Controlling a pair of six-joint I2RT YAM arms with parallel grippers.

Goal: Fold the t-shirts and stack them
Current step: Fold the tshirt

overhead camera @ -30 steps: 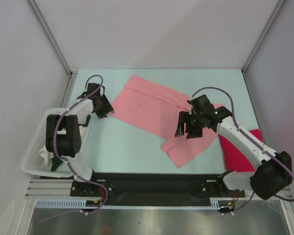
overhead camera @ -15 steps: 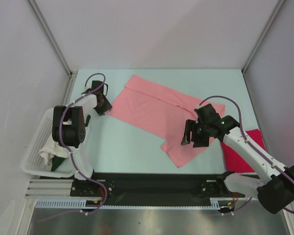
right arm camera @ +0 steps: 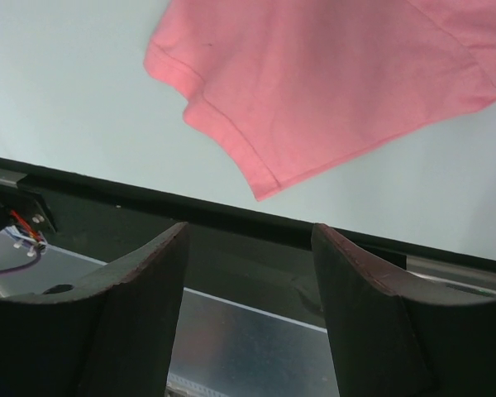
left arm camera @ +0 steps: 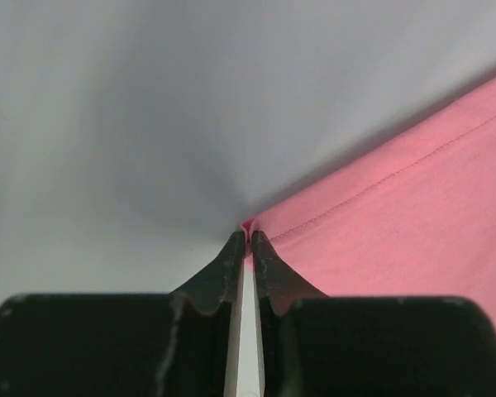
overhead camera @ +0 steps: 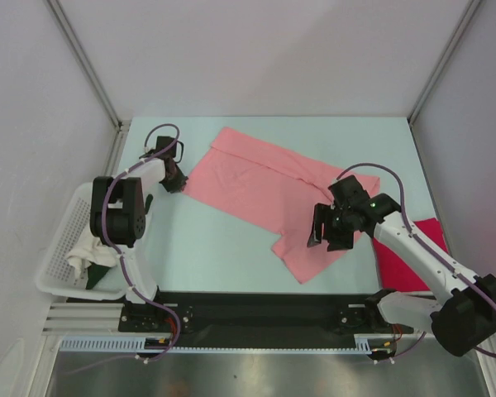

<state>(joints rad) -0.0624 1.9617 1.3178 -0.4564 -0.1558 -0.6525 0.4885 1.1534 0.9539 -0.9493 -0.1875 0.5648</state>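
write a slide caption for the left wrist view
Left gripper pinching the corner of the pink shirt, cloth lying flat on the table.

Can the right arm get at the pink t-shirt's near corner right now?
Probably yes: the right end effector hangs open above the light salmon-pink soft cloth t-shirt, and nothing lies between them.

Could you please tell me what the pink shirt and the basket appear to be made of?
The pink shirt looks like soft, matte knit cloth, possibly cotton jersey: it lies limp and wrinkled, with a stitched hem along its edge. The basket seems to be white moulded plastic: its walls are a rigid open lattice with a smooth rim.
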